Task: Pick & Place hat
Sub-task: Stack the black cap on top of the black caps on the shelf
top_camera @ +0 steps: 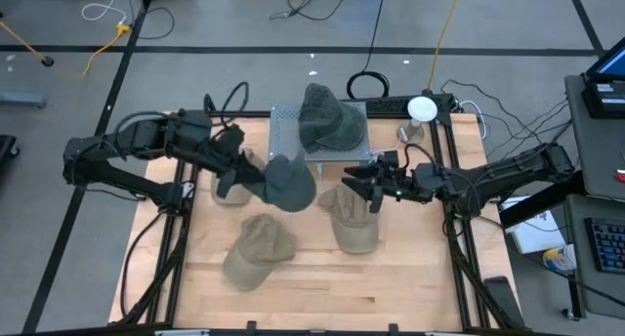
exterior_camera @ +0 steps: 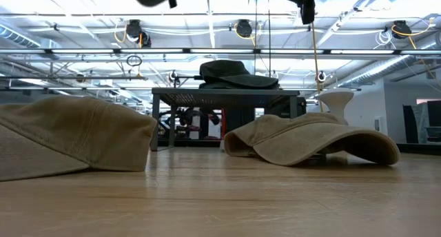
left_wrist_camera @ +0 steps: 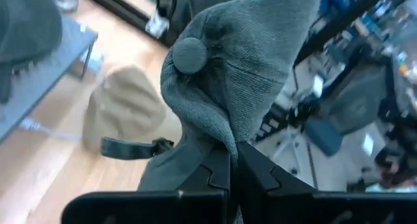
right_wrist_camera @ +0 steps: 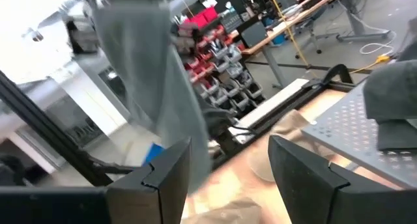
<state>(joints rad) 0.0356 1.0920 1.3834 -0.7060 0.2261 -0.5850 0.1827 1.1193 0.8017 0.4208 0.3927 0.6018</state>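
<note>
High view: 1 dark green cap (top_camera: 330, 117) already parked on grey perforated stand (top_camera: 283, 131) at far centre, so 1 placement done by the look of it. Grey-green hat (top_camera: 289, 182) in the air, clamped by left end effector (top_camera: 241, 170), just near-left of stand; not yet set down. Left wrist view confirms: fingers (left_wrist_camera: 218, 168) pinched tight on hat fabric, crown button (left_wrist_camera: 189, 53) facing camera. Hat hangs bunched, long axis roughly left-right, crown end away from left arm, toward centre. Right end effector (top_camera: 374, 189) part open, holding nothing, hovering above tan cap (top_camera: 351, 215) centre-right. 3 tan caps left on surface (top_camera: 322, 277): near-left (top_camera: 258, 251), centre-right, 1 partly under left arm (top_camera: 230, 188). Roughly 1 of 5 done, judged.
</note>
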